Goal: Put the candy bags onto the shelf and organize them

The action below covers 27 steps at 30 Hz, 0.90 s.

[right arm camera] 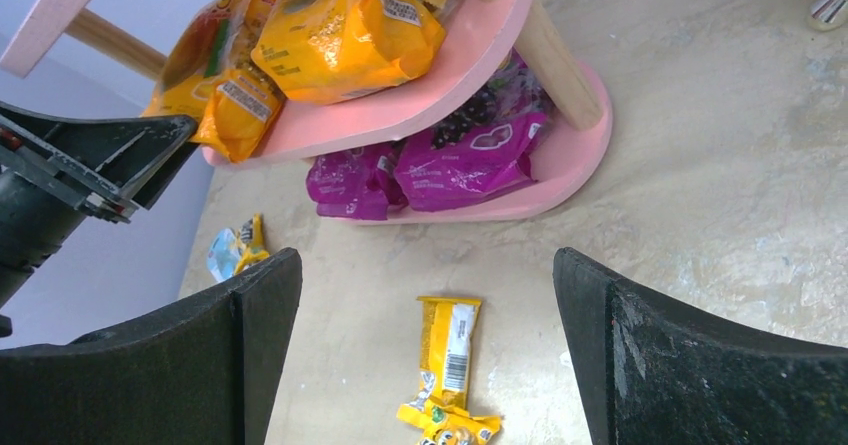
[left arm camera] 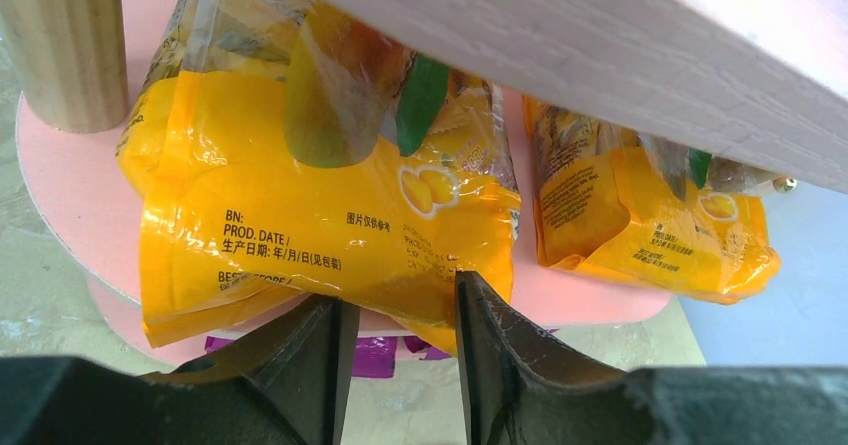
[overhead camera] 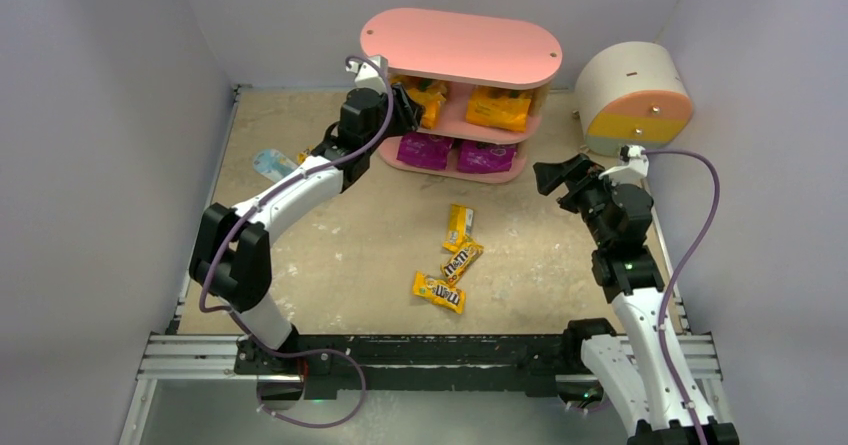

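The left end effector sits at the left end of the pink three-tier shelf with oval boards and light wooden posts, level with its middle board. Its black fingers are parted by a narrow gap, and the pink board edge shows through it. One fingertip touches the crumpled lower edge of the left glossy orange bag. A corner of that bag hangs into the gap without being pinched. The second orange bag lies on the same board toward the shelf's right end, apart from the first.

The right end effector hovers in front of the shelf, off its right end, spread wide and holding nothing.

One glossy purple bag and another purple bag lie side by side on the shelf's bottom board. On the beige counter in front of the shelf lie three slim yellow packets: the nearest packet, a middle M&M's packet and the farthest packet. A fourth yellow packet lies off the shelf's left end, just beside a flat light-blue-and-white item.
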Tool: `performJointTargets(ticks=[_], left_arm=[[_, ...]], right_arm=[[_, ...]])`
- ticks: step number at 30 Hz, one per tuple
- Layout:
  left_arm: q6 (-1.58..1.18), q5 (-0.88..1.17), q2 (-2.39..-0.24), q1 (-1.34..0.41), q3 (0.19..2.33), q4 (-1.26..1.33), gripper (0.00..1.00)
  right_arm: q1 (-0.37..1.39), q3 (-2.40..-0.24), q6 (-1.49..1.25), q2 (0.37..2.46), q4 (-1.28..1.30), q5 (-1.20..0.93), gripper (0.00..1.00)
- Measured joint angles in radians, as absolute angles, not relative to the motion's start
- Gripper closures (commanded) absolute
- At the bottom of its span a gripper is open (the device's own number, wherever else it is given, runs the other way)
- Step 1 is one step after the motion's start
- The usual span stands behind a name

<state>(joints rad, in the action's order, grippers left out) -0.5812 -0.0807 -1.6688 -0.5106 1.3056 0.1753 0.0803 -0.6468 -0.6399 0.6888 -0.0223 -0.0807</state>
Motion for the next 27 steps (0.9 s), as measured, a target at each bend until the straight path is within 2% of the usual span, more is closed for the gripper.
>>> performJointTargets(ticks=[10, 12, 15, 17, 18, 23, 27], left_arm=[[-0.58, -0.074, -1.67, -0.511, 1.308, 0.173, 0.52], [-0.579, -0.073, -1.667, -0.511, 1.312, 0.165, 0.44], [-0.567, -0.066, -1.635, -0.511, 1.302, 0.146, 0.24], [-0.556, -0.058, -1.567, -0.511, 1.267, 0.133, 0.11], [-0.554, -0.054, -1.527, -0.511, 1.248, 0.127, 0.1], [-0.556, -0.048, -1.205, -0.511, 1.1, 0.09, 0.07], [-0.565, -0.044, -0.979, -0.511, 0.932, 0.054, 0.05]], right_arm=[[0.08, -0.647, -0.635, 0.7, -0.007, -0.069, 0.03], [0.08, -0.647, -0.635, 0.7, -0.005, -0.069, 0.02], [0.08, -0.647, -0.635, 0.7, -0.005, -0.069, 0.02], [0.08, -0.647, -0.635, 0.699, -0.004, -0.069, 0.02], [0.08, -0.646, -0.635, 0.698, -0.002, -0.069, 0.02], [0.08, -0.646, -0.632, 0.693, 0.039, -0.074, 0.02], [0.08, -0.646, -0.568, 0.708, 0.087, -0.172, 0.02]])
